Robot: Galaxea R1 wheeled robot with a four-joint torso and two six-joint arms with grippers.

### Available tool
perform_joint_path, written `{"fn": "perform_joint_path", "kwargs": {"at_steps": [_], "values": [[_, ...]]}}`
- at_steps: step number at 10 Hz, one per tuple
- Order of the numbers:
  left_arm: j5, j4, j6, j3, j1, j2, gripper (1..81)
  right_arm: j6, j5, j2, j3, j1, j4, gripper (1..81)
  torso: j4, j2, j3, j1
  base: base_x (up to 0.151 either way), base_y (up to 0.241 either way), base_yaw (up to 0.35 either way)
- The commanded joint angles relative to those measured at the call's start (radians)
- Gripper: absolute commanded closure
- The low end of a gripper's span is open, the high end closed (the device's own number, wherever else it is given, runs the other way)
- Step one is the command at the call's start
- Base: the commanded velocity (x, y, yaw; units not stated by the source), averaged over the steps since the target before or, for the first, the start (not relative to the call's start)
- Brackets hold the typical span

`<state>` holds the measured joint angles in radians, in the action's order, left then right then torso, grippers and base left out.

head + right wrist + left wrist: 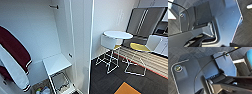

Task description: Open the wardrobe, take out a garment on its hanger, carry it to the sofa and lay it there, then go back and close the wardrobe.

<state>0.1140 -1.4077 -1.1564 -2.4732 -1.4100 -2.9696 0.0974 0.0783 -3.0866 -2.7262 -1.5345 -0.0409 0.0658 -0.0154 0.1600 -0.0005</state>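
We face the open wardrobe [75,50], maroon jacket [13,53] at nine o'clock; both claws open, so we should square up

dark carpet floor [105,80] has two white wire-leg stools [110,50] on it, plus an orange patch [126,89] at its near edge

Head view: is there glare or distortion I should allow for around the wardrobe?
Head view: the wardrobe interior is evenly lit and nearly washed out, white on white; its door edge shows as a bright, slightly bowed line from the wide lens; the maroon jacket looks soft. Left wrist view: sheen on the dark plate.
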Motion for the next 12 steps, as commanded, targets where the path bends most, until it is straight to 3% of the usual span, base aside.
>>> {"fn": "perform_joint_path", "kwargs": {"at_steps": [1, 12], "values": [[0.039, -0.014, 0.001, 0.011, 0.042, -0.003, 1.0, -0.004, -0.061, -0.005, 0.000, 0.030, 0.001, 1.0, 0.000, 0.000, 0.000, 0.001, 0.000, 0.000, 0.299], [0.039, -0.028, 0.001, 0.011, 0.041, -0.011, 1.0, -0.004, -0.060, -0.002, -0.003, 0.027, 0.001, 1.0, 0.000, 0.000, 0.000, 0.001, 0.000, 0.000, 0.262]]}}
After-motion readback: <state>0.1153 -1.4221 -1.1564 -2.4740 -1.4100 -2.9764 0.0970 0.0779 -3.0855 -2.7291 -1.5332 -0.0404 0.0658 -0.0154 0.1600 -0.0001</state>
